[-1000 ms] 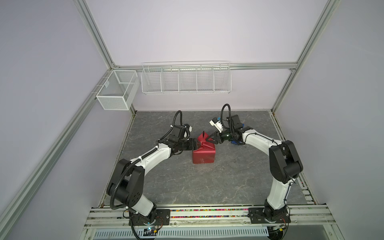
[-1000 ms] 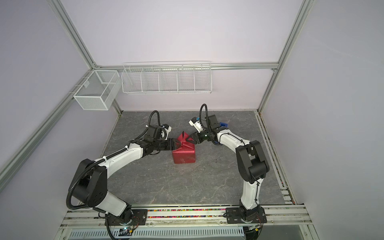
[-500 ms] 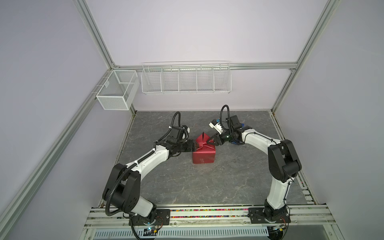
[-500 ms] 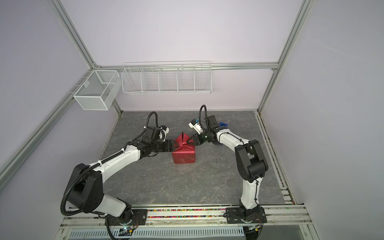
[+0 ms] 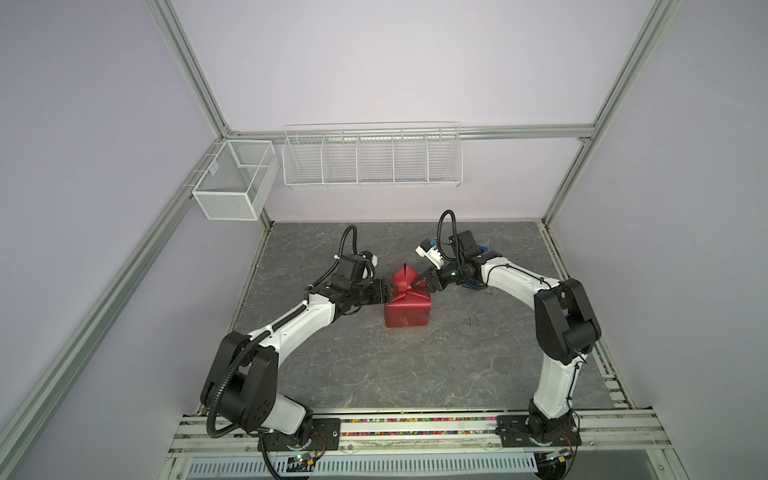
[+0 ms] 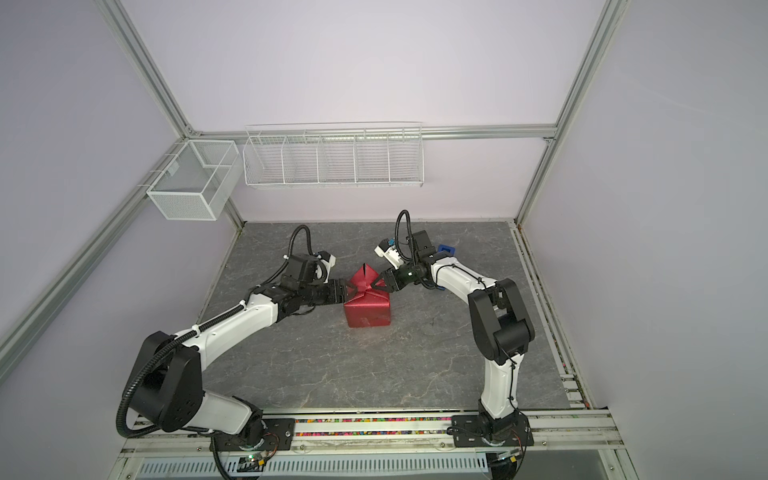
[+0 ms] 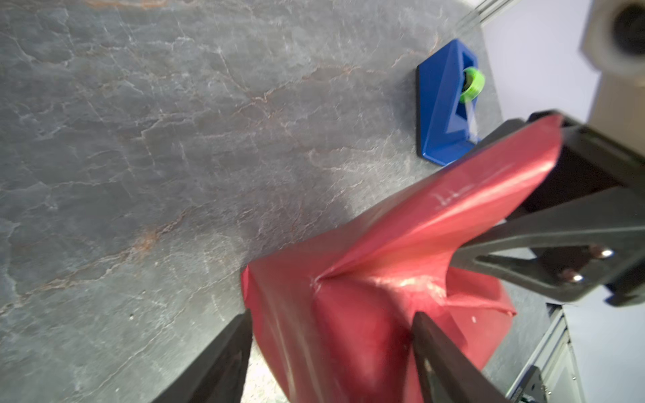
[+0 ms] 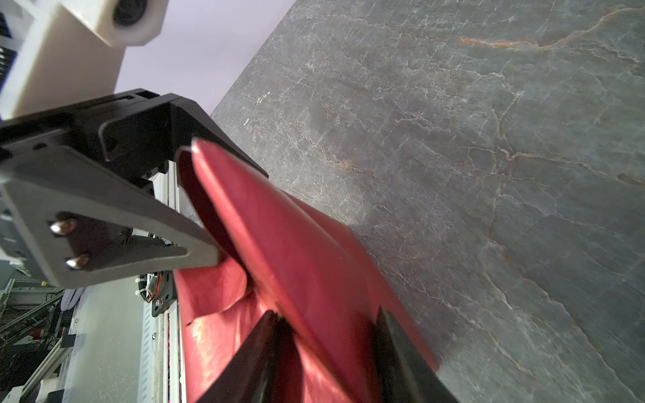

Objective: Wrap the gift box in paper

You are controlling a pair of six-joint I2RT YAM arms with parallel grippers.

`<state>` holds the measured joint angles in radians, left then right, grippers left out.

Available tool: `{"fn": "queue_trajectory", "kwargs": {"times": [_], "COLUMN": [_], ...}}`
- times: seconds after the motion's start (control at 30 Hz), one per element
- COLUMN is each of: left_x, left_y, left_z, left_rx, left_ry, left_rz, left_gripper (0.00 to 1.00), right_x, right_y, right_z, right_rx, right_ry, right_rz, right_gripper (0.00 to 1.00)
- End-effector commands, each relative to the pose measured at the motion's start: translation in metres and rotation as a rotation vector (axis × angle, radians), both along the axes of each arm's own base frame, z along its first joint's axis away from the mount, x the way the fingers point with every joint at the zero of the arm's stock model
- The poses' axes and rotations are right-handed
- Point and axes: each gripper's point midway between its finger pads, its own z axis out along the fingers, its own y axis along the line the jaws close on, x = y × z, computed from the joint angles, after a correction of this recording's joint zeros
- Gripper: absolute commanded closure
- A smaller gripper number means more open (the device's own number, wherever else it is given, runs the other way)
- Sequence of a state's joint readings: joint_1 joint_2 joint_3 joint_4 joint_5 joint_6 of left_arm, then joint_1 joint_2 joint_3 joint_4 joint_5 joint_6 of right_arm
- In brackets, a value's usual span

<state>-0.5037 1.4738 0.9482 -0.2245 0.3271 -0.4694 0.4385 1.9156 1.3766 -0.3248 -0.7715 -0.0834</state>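
The red paper (image 5: 407,309) (image 6: 368,309) covers a cube-shaped bundle in the middle of the table; the gift box itself is hidden under it. On top, loose flaps stand up in a peak. My left gripper (image 5: 390,291) (image 6: 348,291) is at the bundle's upper left edge. In the left wrist view it (image 7: 331,317) is open, its fingers straddling a paper-covered corner (image 7: 349,314). My right gripper (image 5: 417,284) (image 6: 374,283) reaches in from the right. In the right wrist view it (image 8: 326,312) is shut on the raised paper fold (image 8: 296,261).
A blue tape dispenser (image 7: 443,115) (image 6: 446,250) with a green roll lies on the grey table behind my right arm. A wire rack (image 5: 372,156) hangs on the back wall and a mesh basket (image 5: 232,183) on the left wall. The rail (image 5: 415,428) runs along the front edge.
My left gripper drew back slightly from the bundle and opened a little wider. The right gripper has stayed on the raised fold.
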Motion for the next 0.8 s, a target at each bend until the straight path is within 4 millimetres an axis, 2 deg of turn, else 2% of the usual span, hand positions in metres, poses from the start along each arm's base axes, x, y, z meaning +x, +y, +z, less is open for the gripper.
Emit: {"fn": "queue_trajectory", "kwargs": {"times": [0.0, 0.23, 0.43, 0.6, 0.77], "left_x": [0.003, 0.006, 0.001, -0.013, -0.022], "left_y": [-0.007, -0.015, -0.013, 0.002, 0.014], "left_z": [0.007, -0.009, -0.027, -0.054, -0.070], "left_rx": [-0.060, -0.082, -0.050, 0.099, 0.181], "left_ry": [-0.009, 0.032, 0.073, 0.127, 0.155], "left_rz": [-0.007, -0.019, -0.027, -0.030, -0.028], "left_gripper": [0.27, 0.28, 0.29, 0.31, 0.31], "right_x": [-0.005, -0.007, -0.009, -0.008, 0.002], "right_y": [0.002, 0.005, 0.006, 0.006, 0.007], "right_z": [-0.007, -0.009, -0.009, -0.006, -0.002], "right_rx": [-0.017, -0.014, -0.015, -0.015, -0.011], "right_ry": [0.002, 0.013, 0.020, 0.010, 0.003], "right_rz": [0.035, 0.041, 0.049, 0.052, 0.033], "right_gripper": [0.51, 0.53, 0.54, 0.55, 0.59]}}
